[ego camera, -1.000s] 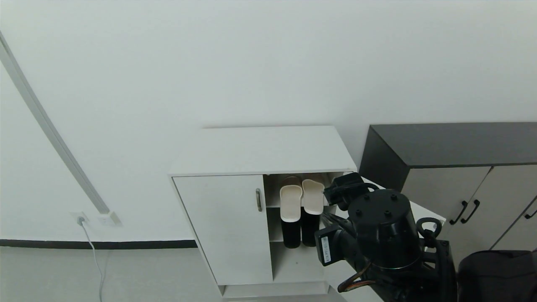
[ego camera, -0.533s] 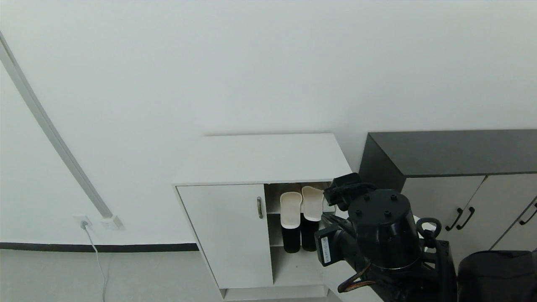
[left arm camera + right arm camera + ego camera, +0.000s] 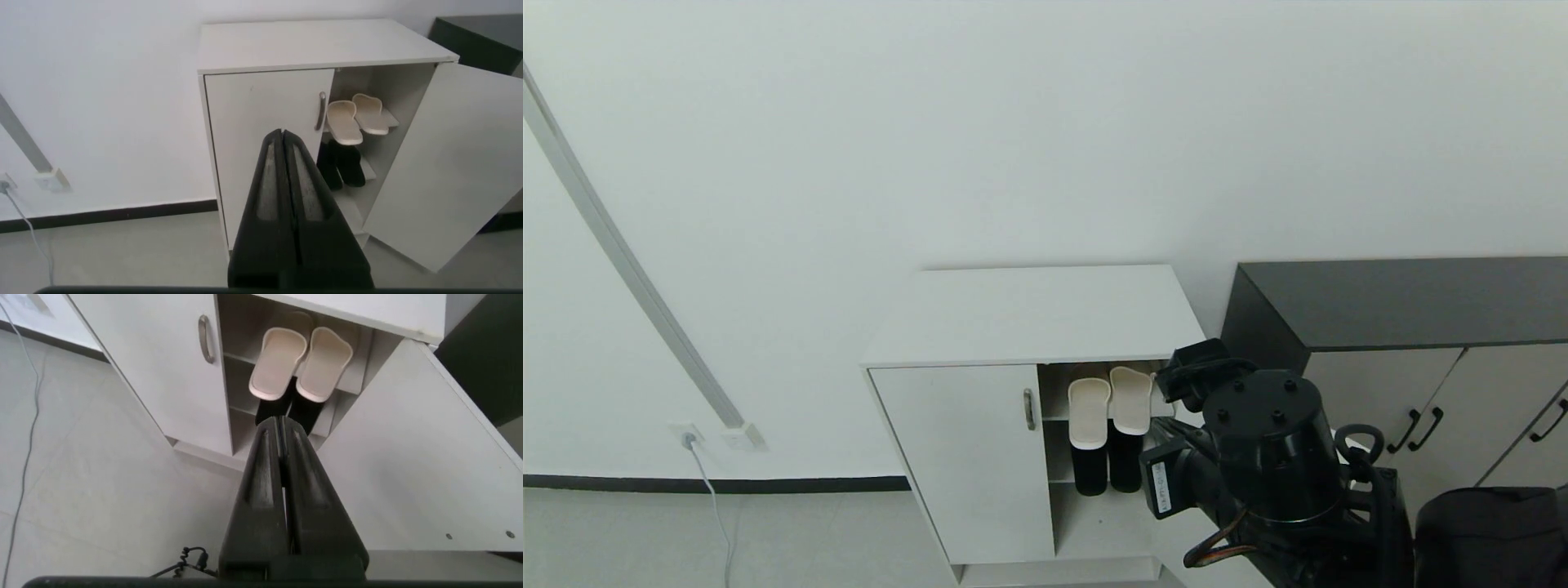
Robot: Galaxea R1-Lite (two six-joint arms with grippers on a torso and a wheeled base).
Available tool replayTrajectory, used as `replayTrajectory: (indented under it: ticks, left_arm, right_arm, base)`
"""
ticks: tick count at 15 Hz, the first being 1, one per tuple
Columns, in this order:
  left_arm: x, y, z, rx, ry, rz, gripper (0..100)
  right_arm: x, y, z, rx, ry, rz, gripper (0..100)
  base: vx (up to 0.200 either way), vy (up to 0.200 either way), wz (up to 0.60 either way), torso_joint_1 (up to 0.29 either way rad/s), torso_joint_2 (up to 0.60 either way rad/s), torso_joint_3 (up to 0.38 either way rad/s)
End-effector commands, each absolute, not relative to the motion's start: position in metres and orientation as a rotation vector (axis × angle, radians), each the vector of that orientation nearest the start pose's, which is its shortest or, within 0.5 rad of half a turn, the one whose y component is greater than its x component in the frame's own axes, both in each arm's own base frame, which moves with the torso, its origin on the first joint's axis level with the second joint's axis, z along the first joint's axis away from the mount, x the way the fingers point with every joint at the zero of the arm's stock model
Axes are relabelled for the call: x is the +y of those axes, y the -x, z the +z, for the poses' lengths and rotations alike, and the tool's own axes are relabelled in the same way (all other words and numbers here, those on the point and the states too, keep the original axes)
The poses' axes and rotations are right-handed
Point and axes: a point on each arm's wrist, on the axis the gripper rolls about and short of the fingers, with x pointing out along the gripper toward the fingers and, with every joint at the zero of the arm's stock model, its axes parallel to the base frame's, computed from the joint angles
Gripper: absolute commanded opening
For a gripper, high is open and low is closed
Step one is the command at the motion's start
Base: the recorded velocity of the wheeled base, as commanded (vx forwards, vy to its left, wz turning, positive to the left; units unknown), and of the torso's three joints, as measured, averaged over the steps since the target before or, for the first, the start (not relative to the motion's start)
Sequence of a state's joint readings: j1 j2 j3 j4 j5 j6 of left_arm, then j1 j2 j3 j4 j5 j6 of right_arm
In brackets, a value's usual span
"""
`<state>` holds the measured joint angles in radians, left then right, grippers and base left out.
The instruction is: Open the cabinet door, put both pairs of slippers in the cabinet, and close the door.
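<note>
The white cabinet [image 3: 1029, 310] stands against the wall, its left door [image 3: 964, 457] closed and its right door [image 3: 453, 163] swung open. A cream pair of slippers [image 3: 1109, 400] lies on the upper shelf, heels outward. A black pair [image 3: 1104, 469] sits on the shelf below. Both pairs also appear in the wrist views: cream slippers [image 3: 364, 118] [image 3: 301, 353], black slippers [image 3: 341, 167]. My left gripper [image 3: 282, 135] is shut and holds nothing, some way out in front of the closed door. My right gripper [image 3: 280, 423] is shut and holds nothing, in front of the open compartment beside the open door [image 3: 417, 465].
A dark-topped cabinet [image 3: 1396, 294] with black handles stands close on the right of the white one. A wall socket with a cable [image 3: 690, 441] and a slanted conduit [image 3: 621, 245] are on the left. Bare floor [image 3: 122, 253] lies in front of the cabinet.
The whole head picture has shifted, with the cabinet sitting lower in it, so the camera has moved. The slippers and the doors stand as before.
</note>
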<state>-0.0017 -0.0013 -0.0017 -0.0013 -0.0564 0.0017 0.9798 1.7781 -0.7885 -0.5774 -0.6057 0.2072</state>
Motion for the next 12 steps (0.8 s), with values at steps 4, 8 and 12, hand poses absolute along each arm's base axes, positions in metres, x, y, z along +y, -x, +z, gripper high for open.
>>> replayTrajectory:
  ticks: [4, 8, 12]
  left_arm:
    - [-0.0012, 0.023, 0.0761, -0.003, -0.002, -0.058, 0]
    - [-0.0012, 0.023, 0.0761, -0.003, -0.002, -0.057, 0]
    - [-0.0012, 0.023, 0.0761, -0.003, -0.002, -0.057, 0]
  right_arm:
    - [0.2509, -0.183, 0.1485, 0.329, 0.095, 0.338, 0]
    - [0.2509, -0.1835, 0.1479, 0.333, 0.096, 0.342, 0]
    - [0.2496, -0.1831, 0.1466, 0.336, 0.1, 0.341, 0]
  base:
    - [0.0, 0.0, -0.15, 0.002, 0.0, -0.002]
    - [0.0, 0.0, -0.6, 0.001, 0.0, 0.004]
    - [0.0, 0.0, -0.15, 0.004, 0.0, -0.001]
